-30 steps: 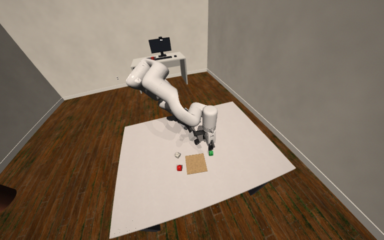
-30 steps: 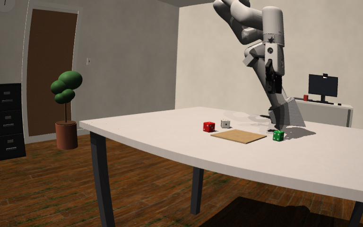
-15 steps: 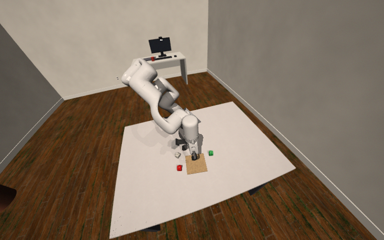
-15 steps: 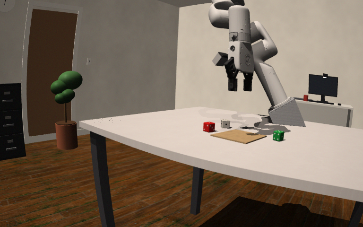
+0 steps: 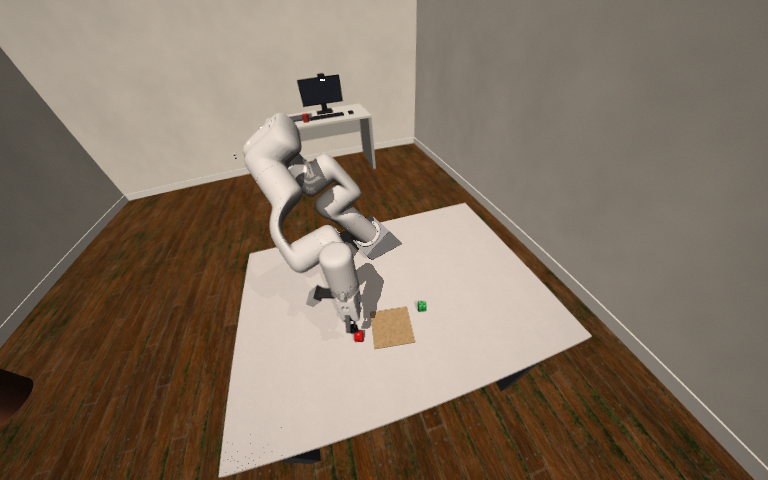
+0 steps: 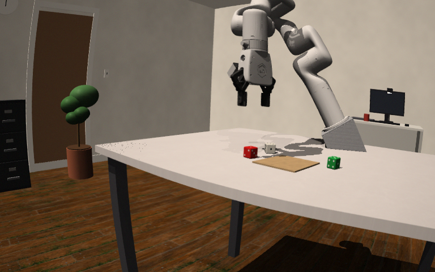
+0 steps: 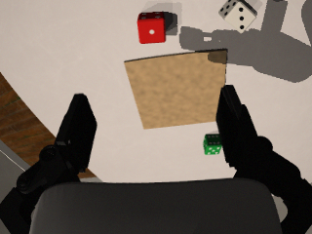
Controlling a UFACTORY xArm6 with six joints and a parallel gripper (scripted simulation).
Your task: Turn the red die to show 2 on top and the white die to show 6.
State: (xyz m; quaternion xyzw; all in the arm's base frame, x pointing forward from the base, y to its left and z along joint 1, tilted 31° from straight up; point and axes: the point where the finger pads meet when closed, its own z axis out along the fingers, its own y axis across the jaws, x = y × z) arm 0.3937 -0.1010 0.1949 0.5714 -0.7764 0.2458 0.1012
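So here's where we're at: our fingers (image 5: 351,324) (image 6: 242,98) are spread wide with nothing between them, pointing down and hanging well above the tabletop (image 5: 481,283) (image 6: 179,153) (image 7: 44,63).

All three dice are off the mat (image 5: 393,328) (image 6: 286,163) (image 7: 177,90), which lies flat. The red die (image 5: 358,336) (image 6: 250,152) (image 7: 151,28) sits on the tabletop near one edge of it, and in the wrist view we're seeing its one-pip face. The white die (image 6: 269,147) (image 7: 238,15) is near the red one, apart from it, also on bare tabletop. It shows us a three-pip face in the wrist view, but the top view has it hidden by our arm (image 5: 339,266) (image 6: 255,25).

The green die (image 5: 421,306) (image 6: 333,162) (image 7: 213,144) is off past the mat's opposite side from the red one, a bit away from the edge. In the wrist view one finger slightly overlaps it, but there's open air between them. None of the dice are stacked or touching.

Our arm's shadow falls across the tabletop and darkens one corner of the mat. Behind us there's a desk (image 5: 365,110) (image 6: 419,128) with a monitor (image 5: 320,90) (image 6: 387,102) on it.
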